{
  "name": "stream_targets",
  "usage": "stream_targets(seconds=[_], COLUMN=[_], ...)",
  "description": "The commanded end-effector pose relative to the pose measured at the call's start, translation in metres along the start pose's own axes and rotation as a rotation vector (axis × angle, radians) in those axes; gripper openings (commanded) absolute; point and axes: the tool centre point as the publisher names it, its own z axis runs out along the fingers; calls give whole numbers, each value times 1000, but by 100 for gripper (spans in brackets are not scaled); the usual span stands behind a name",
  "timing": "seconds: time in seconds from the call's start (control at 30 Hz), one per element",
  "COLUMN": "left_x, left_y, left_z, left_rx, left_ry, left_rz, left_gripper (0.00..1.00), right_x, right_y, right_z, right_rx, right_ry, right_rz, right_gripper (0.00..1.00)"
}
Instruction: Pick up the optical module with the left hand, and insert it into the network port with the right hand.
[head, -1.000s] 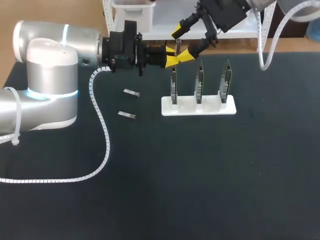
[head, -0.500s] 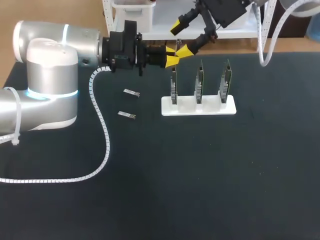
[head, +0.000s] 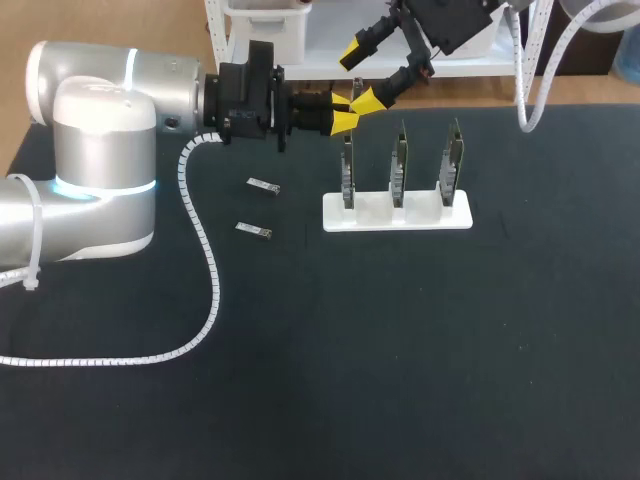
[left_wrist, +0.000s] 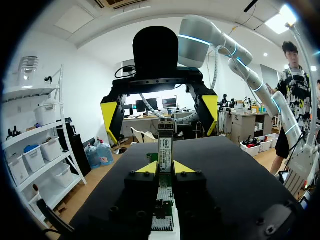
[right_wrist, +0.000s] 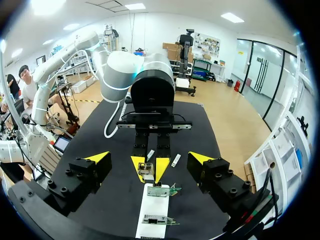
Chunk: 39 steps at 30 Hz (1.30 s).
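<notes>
1. The black table (head: 450, 350) carries everything. The left arm (head: 100, 150) comes in from its left side and the right arm (head: 450, 20) from the far right corner.
2. A white stand (head: 396, 213) near the middle of the table holds three network cards (head: 399, 165) upright. I judge that the port is on one of them, but the openings are too small to see.
3. The left gripper (head: 342, 121) hovers just behind the stand's leftmost card. Its yellow tips pinch the lower part of the optical module (left_wrist: 165, 147), which stands upright.
4. The right gripper (head: 360, 76) is spread wide, with one finger on each side of the module's free end, and neither finger touches it.
5. Two spare modules (head: 263, 185) (head: 254, 230) lie on the table to the left of the stand.
6. The step in hand seems to be the handover, since the pick-up is done.
7. The next move calls for the right fingers to close squarely on the free end. Only then should the left tips release, so that the module does not tilt before insertion.
</notes>
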Motion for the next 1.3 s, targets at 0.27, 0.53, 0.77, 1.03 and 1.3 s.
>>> stream_targets(seconds=[0.27, 0.53, 0.77, 1.03, 1.3], left_x=[1, 1, 1, 1, 1], left_y=[0, 0, 0, 0, 0], left_z=[0, 0, 0, 0, 0], left_rx=[0, 0, 0, 0, 0], left_ry=[-1, -1, -1, -1, -1], left_rz=[2, 2, 2, 2, 2], left_gripper=[0, 0, 0, 100, 100], right_x=[0, 0, 0, 0, 0], right_y=[0, 0, 0, 0, 0], right_z=[0, 0, 0, 0, 0], right_rx=[0, 0, 0, 0, 0], right_ry=[-1, -1, -1, -1, -1], right_rz=[-1, -1, -1, -1, -1], right_gripper=[0, 0, 0, 0, 0])
